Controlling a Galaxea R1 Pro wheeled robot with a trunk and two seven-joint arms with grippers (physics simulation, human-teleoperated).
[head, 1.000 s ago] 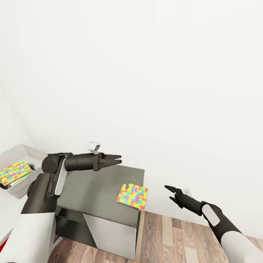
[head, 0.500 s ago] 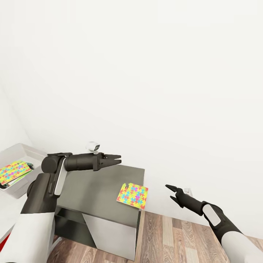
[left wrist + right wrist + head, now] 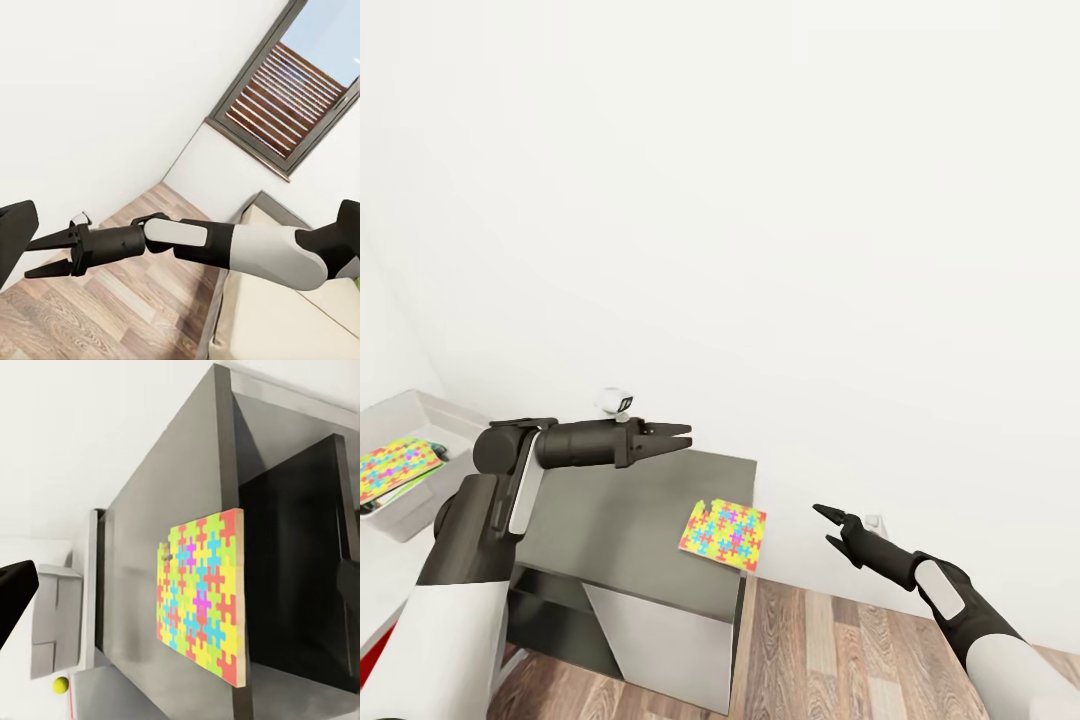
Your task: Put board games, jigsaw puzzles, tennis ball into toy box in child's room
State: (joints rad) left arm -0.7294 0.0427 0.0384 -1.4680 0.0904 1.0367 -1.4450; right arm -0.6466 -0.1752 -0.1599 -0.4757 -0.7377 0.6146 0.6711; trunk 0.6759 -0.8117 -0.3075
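**Grippers empty over the cabinet, one puzzle loose**

Left gripper hovers parted and empty above the dark cabinet top; the right gripper, also parted and empty, hangs beyond the cabinet's end over plank floor. Between them lies a jigsaw puzzle, overhanging the edge. Behind the left arm, the toy box is cut off, holding another puzzle.

Left wrist view: right gripper, window, bed.

Right wrist view: puzzle, tennis ball. No writing is legible.
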